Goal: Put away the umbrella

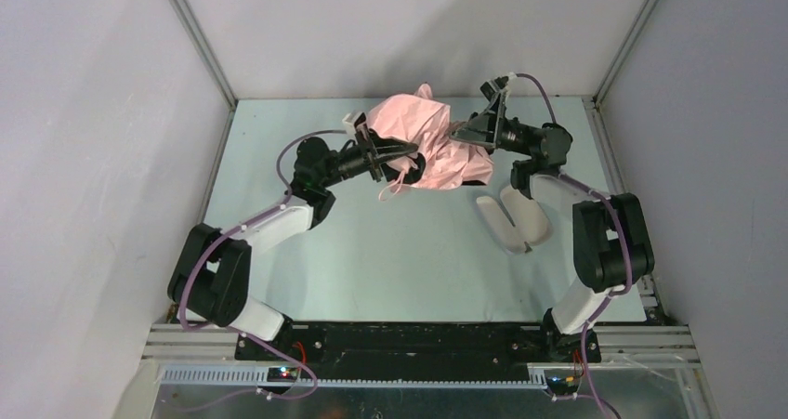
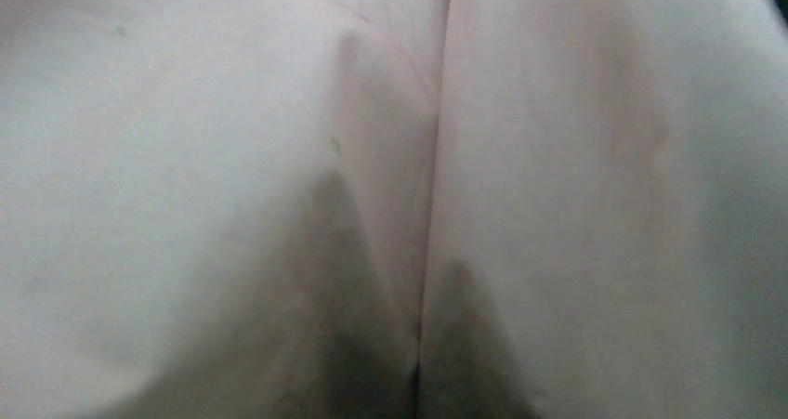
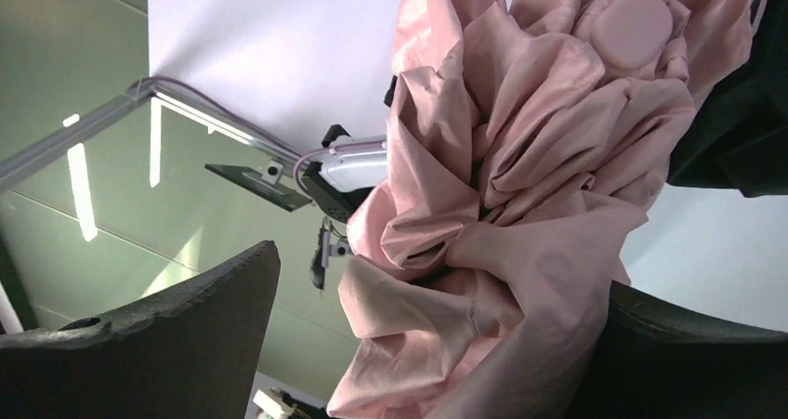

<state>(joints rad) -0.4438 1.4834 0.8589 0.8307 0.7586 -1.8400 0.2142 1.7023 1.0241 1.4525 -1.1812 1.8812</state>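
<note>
L end effector (image 1: 401,159) clamped on umbrella (image 1: 432,136), propping it above counter (image 1: 372,252) so R end effector (image 1: 465,133), jaws wide apart astride its bunched fabric, could prob. compress folds.

The right pincer (image 3: 441,270) gapes; left pincer (image 1: 395,159) grip unclear.

Pale green table (image 1: 372,252), plain white walls (image 1: 93,159), aluminium corner posts (image 1: 198,43), even light

Bunched umbrella (image 1: 429,142) across the far middle, pale case (image 1: 514,219) right of centre, bare table (image 1: 390,252) in front.
</note>
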